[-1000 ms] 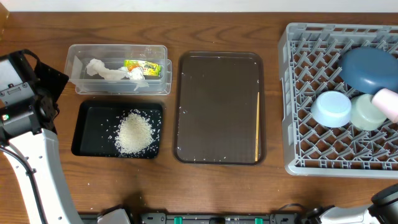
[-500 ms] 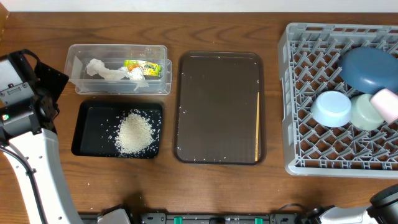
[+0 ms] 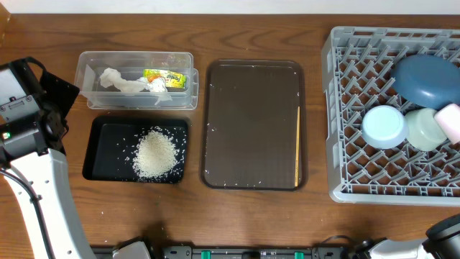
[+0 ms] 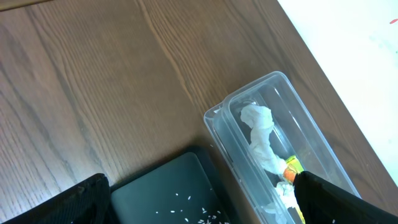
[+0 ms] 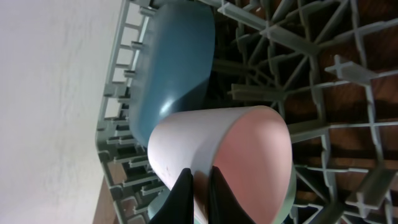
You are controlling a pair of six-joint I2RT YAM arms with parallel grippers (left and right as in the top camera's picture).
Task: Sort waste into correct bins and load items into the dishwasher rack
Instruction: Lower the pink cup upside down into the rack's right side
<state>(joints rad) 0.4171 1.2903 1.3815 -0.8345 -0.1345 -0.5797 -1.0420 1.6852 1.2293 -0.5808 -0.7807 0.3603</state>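
I am clamping my right pincer (image 5: 199, 186) on the rim of the small pink cup (image 5: 249, 162), at the grey rack (image 5: 323, 81), next to the dark blue plate (image 5: 174, 56). My left pincer (image 4: 199, 190) is hanging with its fingers wide apart above the tabletop (image 4: 93, 81), by the clear tub (image 4: 311, 130) holding the tissue (image 4: 260, 134) and the wrapper (image 4: 292, 167). The rice (image 3: 155, 153) is sitting in the black tray (image 3: 100, 144), and the chopsticks (image 3: 298, 144) are lying on the brown tray (image 3: 251, 122).

- Overhead: looks straight down from high up, with the brown serving tray (image 3: 251, 122) centred.
- Left wrist: left of the tray, angled down at the clear tub (image 4: 217, 124), which overhead also shows.
- Right wrist: right of the tray, very close to the pink cup (image 5: 249, 149) in the grey rack (image 5: 354, 67), both also seen overhead.
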